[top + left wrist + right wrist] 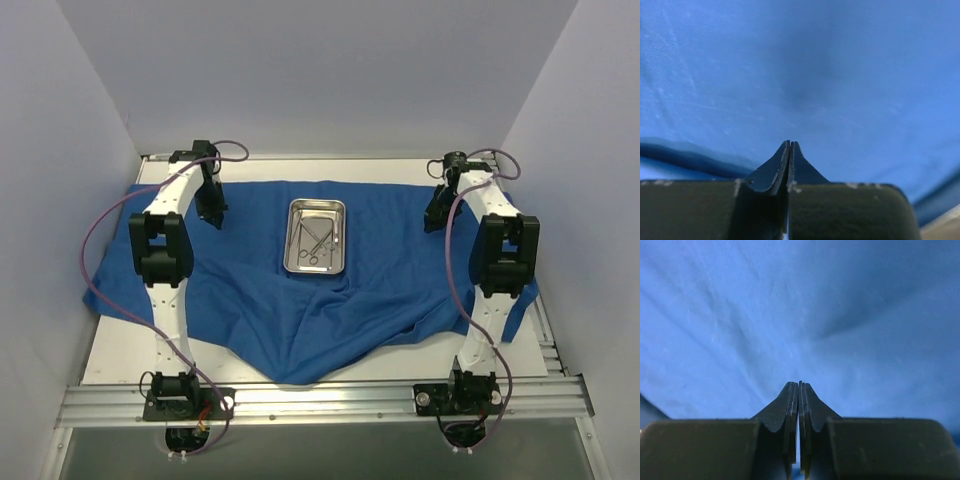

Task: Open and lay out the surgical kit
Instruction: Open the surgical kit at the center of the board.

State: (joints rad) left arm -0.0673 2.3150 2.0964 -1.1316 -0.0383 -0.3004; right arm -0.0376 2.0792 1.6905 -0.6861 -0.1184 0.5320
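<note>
A blue drape (300, 310) lies spread open over the table, wrinkled at its front edge. A steel tray (296, 262) stands at its middle and holds several metal instruments (318, 240), among them scissors or clamps. My left gripper (213, 215) hangs over the drape's far left part, jaws shut and empty; the left wrist view shows its fingertips (790, 145) pressed together above blue cloth (815, 75). My right gripper (434, 218) hangs over the drape's far right part, shut and empty; its tips (798, 385) meet above blue cloth (790, 315).
White walls close in the table on the left, back and right. The drape hangs over the table's left edge (100, 290) and reaches the right edge. A bare strip of white table (150, 360) lies in front, before the aluminium rail (320, 400) bearing both arm bases.
</note>
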